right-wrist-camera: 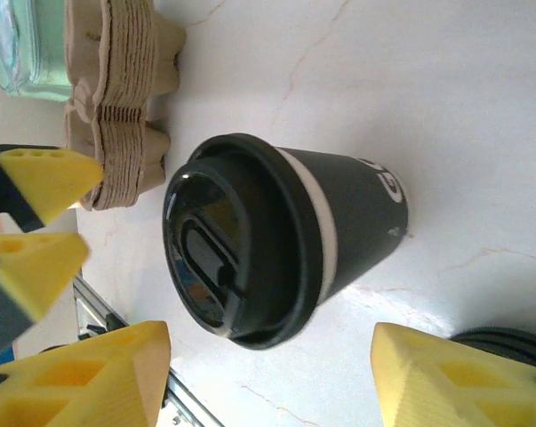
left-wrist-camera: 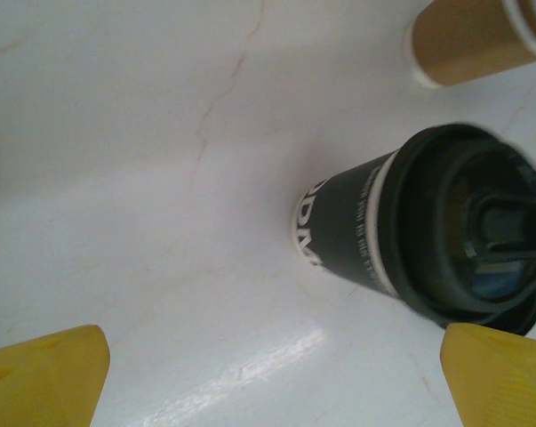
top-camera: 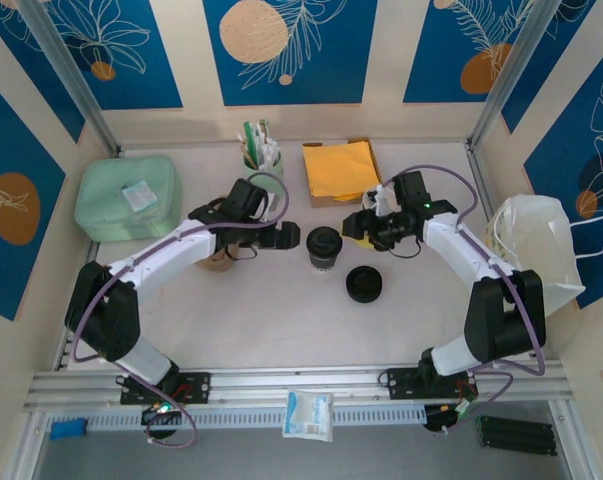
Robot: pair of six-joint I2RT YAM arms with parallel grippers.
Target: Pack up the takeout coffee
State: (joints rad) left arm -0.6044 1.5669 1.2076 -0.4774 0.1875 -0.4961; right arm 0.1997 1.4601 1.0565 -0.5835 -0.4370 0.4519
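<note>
The takeout coffee (top-camera: 324,246) stands upright mid-table: a black paper cup with a white band under a black lid. It shows in the left wrist view (left-wrist-camera: 428,231) and in the right wrist view (right-wrist-camera: 259,236). My left gripper (top-camera: 286,237) is just left of it, open (left-wrist-camera: 276,374), with nothing between its yellow fingers. My right gripper (top-camera: 356,226) is just right of it, also open (right-wrist-camera: 272,374), apart from the cup. The left gripper's fingers (right-wrist-camera: 36,178) appear beyond the cup. A brown paper cup with white rims (left-wrist-camera: 472,40) lies behind.
A brown pulp carrier stack (right-wrist-camera: 116,80) sits under my left arm (top-camera: 219,262). Black lids (top-camera: 364,284) lie front right of the cup. A green box (top-camera: 128,195), a sachet holder (top-camera: 261,150), yellow napkins (top-camera: 339,170) and a white bag (top-camera: 536,245) ring the table.
</note>
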